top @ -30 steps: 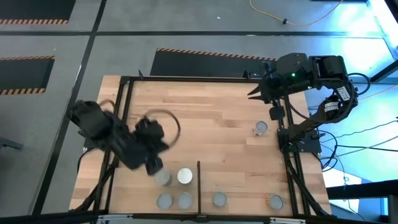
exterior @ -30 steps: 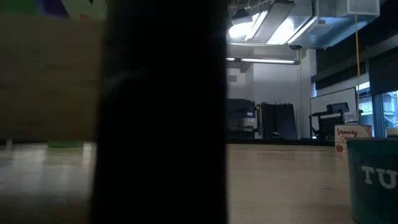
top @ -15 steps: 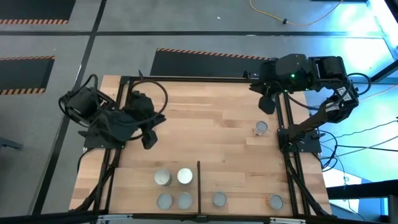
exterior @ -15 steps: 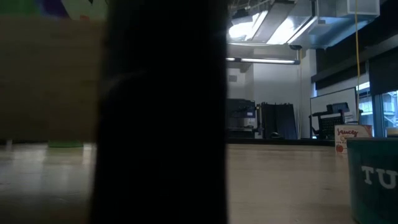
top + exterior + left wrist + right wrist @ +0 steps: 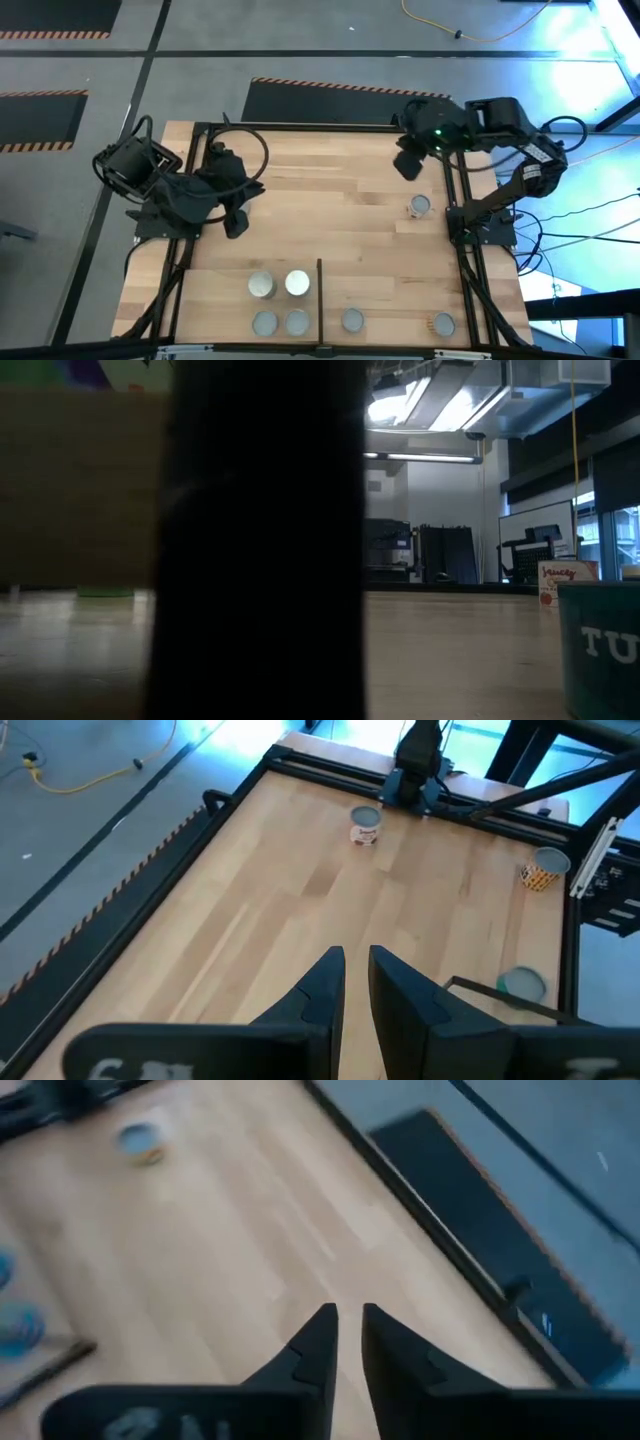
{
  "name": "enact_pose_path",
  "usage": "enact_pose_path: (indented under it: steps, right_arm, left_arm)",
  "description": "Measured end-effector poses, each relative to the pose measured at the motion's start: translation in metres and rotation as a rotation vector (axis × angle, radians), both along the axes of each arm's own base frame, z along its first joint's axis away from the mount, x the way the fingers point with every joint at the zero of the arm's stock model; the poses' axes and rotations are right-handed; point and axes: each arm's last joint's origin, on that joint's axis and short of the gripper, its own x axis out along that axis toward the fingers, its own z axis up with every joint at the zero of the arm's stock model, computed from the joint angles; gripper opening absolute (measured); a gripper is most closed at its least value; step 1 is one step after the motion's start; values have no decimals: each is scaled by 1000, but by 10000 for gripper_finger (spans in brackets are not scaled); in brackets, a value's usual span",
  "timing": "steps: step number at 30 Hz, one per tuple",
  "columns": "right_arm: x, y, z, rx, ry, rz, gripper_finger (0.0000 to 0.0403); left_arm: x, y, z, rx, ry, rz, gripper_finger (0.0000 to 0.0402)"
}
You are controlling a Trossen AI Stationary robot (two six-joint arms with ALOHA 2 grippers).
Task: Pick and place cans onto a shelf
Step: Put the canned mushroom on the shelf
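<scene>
2 grippers hang over the wooden table [image 5: 330,190] and neither carries anything. On the right gripper [image 5: 408,166], the fingers stand almost together with only a thin slit between them, as its own wrist view shows, and they touch nothing. It hovers above the far right part of the table, near the black frame [image 5: 455,180]. 1 lone can [image 5: 419,206], grey-topped and upright, stands just beside that frame, on the near side of this gripper and slightly toward the right edge. Its long axis is vertical, so a grasp would likely come from the side or from above, with the fingers spread wider first.

Over on the left side, the left gripper [image 5: 233,226] hangs above the table, fingers also nearly together and empty. The lone can lies well apart from it, across the whole width, so the right arm is clearly the nearer one.

6 cans already stand on the shelf [image 5: 380,300] at the near edge: 4 left of the divider bar [image 5: 319,295], one of them white-topped [image 5: 297,283], and 2 to its right.
</scene>
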Motion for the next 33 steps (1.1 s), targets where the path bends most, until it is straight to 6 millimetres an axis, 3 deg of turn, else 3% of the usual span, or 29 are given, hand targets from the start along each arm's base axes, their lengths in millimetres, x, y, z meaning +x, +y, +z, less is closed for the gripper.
enact_pose_path:
  steps: [5, 11, 15, 24, 29, 33]
  right_arm:
    - [5, -11, -14, 98, 0, -162, 53]
    - [14, -14, -39, 104, 153, -30, 53]
    - [19, -14, -46, 95, 165, -11, 53]
    - [20, -14, -41, 38, 160, 78, 53]
    - [18, -14, -31, -7, 144, 141, 53]
    - [15, -14, -24, -38, 131, 180, 53]
  left_arm:
    - [0, 0, 0, 51, 21, -44, 41]
    - [0, -2, -1, 58, 62, -136, 41]
    - [2, 3, -1, 28, 53, -91, 41]
    - [19, 32, -11, -89, 58, 135, 41]
    - [36, 53, -33, -176, 163, 218, 41]
    - [37, 64, -58, -267, 265, 273, 41]
